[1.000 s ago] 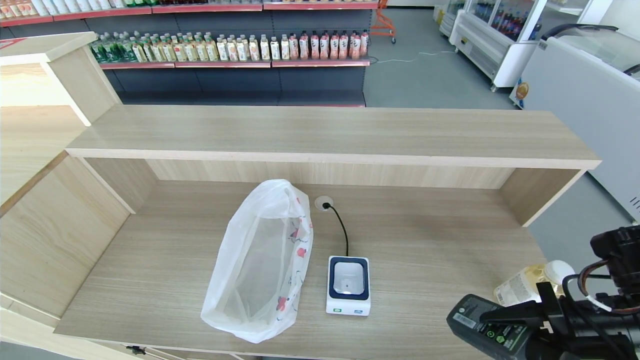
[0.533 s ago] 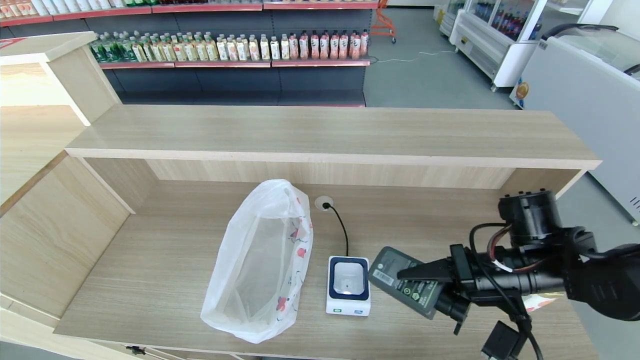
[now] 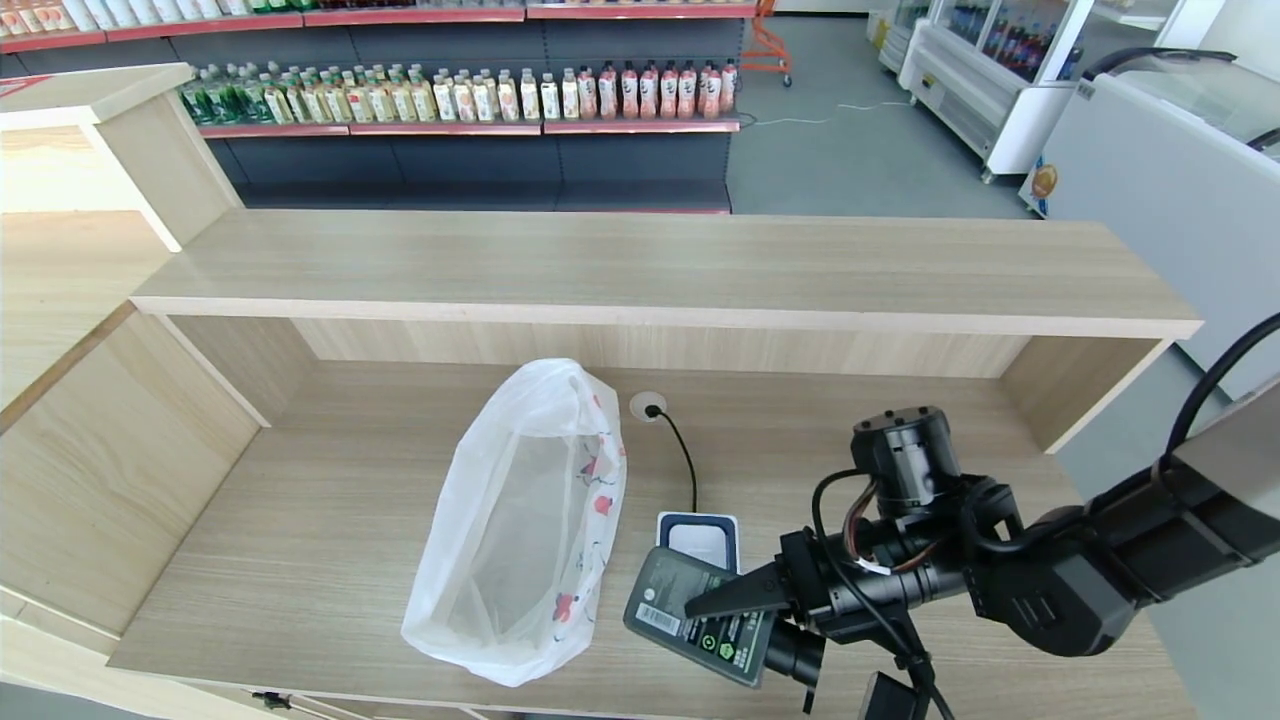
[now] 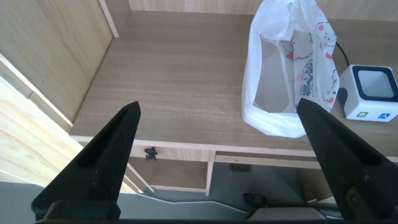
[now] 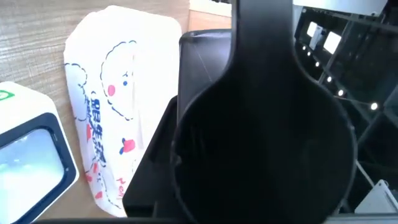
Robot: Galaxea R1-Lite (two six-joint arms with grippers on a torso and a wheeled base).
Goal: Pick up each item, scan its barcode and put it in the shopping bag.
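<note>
My right end effector (image 3: 722,605) is clamped on a flat dark-grey rectangular pack (image 3: 668,600). It holds the pack low and tilted over the near part of the white box scanner with a dark-blue-framed window (image 3: 697,531), I judge so its code can be read. My left end effector (image 4: 217,112) hangs wide and empty above the near edge of the pale wooden desk (image 3: 330,540). Just beside the scanner on my left, the translucent white plastic shopping bag with red prints (image 3: 520,520) lies slack, a short carry from the pack.
</note>
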